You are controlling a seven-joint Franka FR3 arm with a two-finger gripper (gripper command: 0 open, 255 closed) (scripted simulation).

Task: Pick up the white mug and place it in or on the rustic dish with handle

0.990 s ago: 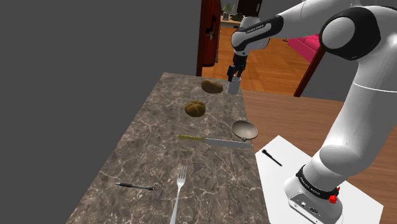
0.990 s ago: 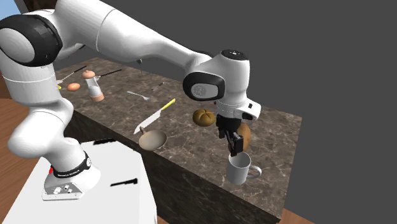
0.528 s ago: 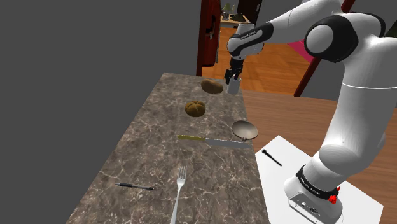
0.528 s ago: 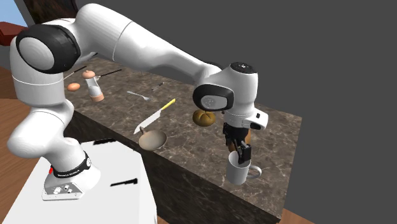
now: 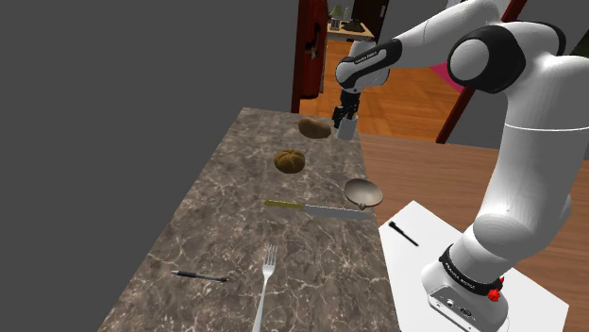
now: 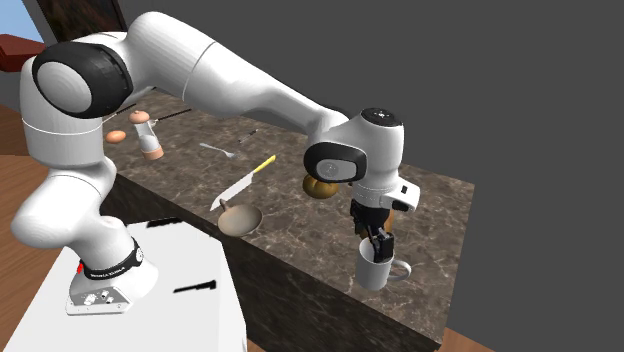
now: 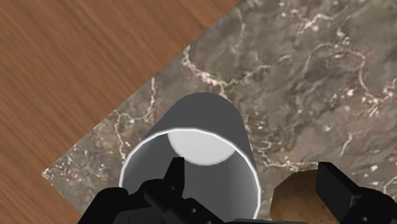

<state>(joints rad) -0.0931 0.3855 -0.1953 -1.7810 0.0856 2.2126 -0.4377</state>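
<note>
Marble counter (image 5: 236, 217); gripper (image 7: 252, 172) at white mug (image 7: 203, 143), right of centre in second exterior view, fingers (image 7: 172, 177) apart astride rim, one inside; dish (image 5: 363, 193) well apart

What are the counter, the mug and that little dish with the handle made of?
The counter: polished stone, likely marble, going by the pale veins on brown-grey. The mug: plain smooth white, perhaps ceramic; nothing settles it. The dish: dull grey-brown, maybe metal or earthenware.

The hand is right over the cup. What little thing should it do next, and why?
Probably shut the gripper. Its fingers stand open astride the wall of the white mug, one inside and one outside, so closing should pinch that wall for lifting.
</note>
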